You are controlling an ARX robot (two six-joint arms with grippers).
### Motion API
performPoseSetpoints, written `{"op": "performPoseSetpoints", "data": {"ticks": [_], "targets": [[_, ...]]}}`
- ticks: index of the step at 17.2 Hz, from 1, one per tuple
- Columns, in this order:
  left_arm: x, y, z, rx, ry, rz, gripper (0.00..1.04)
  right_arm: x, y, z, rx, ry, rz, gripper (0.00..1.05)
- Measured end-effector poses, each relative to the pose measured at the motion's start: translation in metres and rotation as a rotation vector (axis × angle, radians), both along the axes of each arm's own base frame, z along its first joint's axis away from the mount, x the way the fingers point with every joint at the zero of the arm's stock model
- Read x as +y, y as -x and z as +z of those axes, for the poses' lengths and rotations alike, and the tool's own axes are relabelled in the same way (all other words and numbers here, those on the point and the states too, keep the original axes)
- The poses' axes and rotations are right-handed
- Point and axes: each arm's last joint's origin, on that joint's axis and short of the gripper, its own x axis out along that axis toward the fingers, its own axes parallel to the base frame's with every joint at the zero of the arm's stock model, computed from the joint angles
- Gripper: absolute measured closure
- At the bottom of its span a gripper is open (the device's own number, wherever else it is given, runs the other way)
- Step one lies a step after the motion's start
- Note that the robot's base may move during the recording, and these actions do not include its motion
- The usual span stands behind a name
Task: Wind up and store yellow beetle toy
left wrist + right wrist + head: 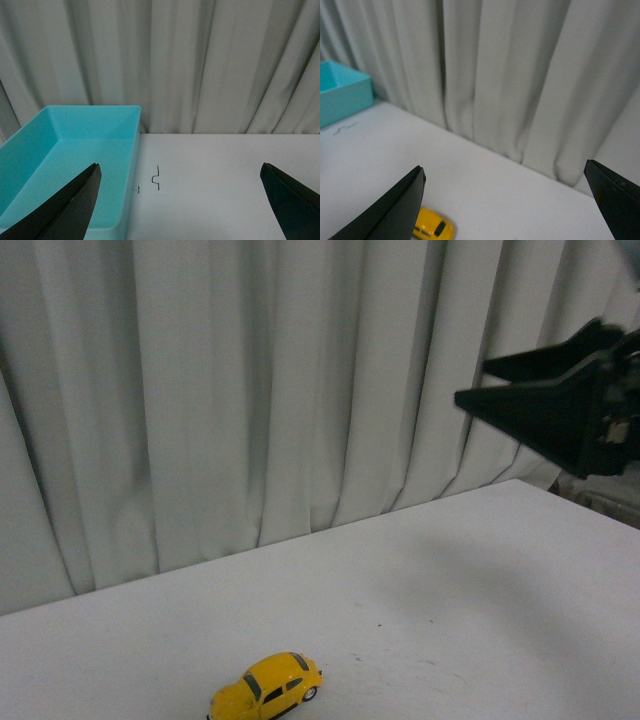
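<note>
The yellow beetle toy [268, 687] stands on its wheels on the white table [450, 590], at the front edge of the front view. It also shows in the right wrist view [434, 226], partly behind one finger. My right gripper [478, 383] hangs high in the air at the far right, open and empty, well above and to the right of the toy. In its own view [505, 200] the black fingers [395, 210] are spread wide. My left gripper [180, 195] is open and empty over the table beside a turquoise bin [65, 150]. The left arm is out of the front view.
The turquoise bin is empty and also shows in the right wrist view [342, 95], at the table's far end by the curtain. A grey-white curtain [250, 390] hangs along the table's back edge. A small black pen mark [156, 178] is on the table next to the bin.
</note>
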Motion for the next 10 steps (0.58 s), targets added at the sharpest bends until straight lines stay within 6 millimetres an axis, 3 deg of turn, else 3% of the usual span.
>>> {"op": "performPoseSetpoints", "data": {"ticks": [4, 8, 10], "targets": [[0.0, 0.0, 0.0, 0.0, 0.0, 0.0, 0.07, 0.009, -0.069, 0.002, 0.154, 0.295, 0.212, 0.07], [0.0, 0.0, 0.0, 0.0, 0.0, 0.0, 0.07, 0.041, -0.097, -0.051, 0.322, 0.713, 0.558, 0.07], [0.0, 0.0, 0.0, 0.0, 0.0, 0.0, 0.07, 0.051, -0.108, -0.063, 0.312, 0.817, 0.643, 0.07]]}}
